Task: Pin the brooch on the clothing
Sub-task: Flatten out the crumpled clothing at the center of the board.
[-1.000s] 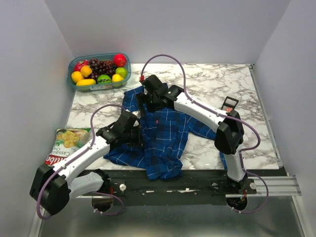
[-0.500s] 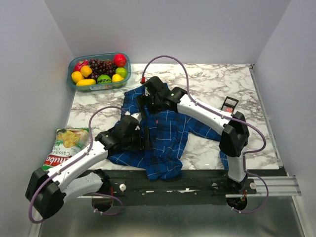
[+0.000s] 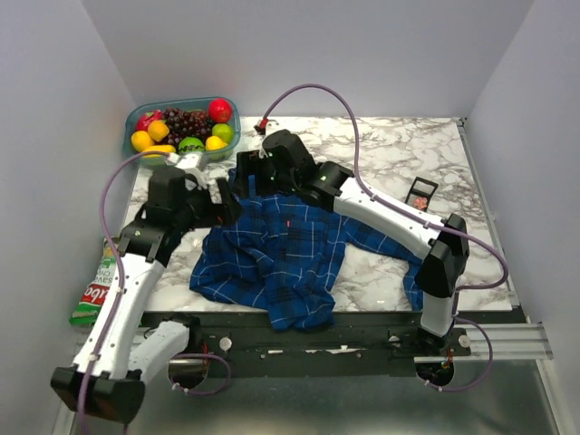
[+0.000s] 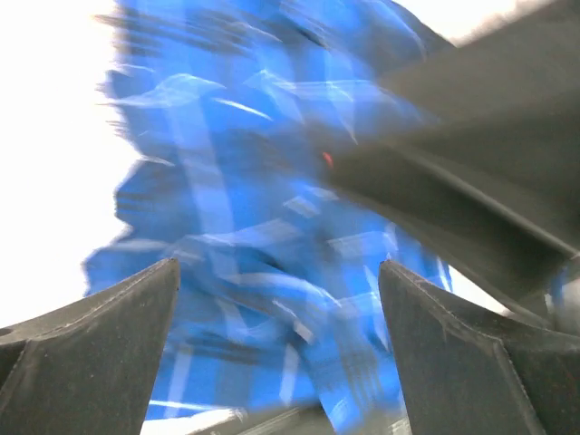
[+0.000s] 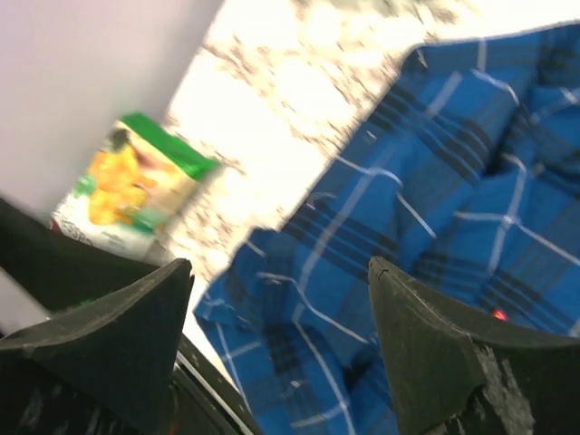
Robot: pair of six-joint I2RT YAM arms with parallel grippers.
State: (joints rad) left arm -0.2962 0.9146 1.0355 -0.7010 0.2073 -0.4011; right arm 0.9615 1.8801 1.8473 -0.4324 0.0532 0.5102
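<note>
Left gripper (image 4: 278,267) wide apart, empty, over shirt (image 3: 281,263); my view motion-blurred. Right gripper (image 5: 281,265) likewise spread, empty. Red speck on shirt not the brooch, shape unreadable.

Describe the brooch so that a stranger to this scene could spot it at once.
On the marbled table, find the blue plaid shirt lying crumpled near the front edge. At the right of the table sits the brooch, a small red piece in a dark case. It is not the tiny red mark on the blue cloth.

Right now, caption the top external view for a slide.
Left arm and right arm at a rumpled blue plaid shirt, with a tiny red brooch in a case at right, on a white marble table.
</note>
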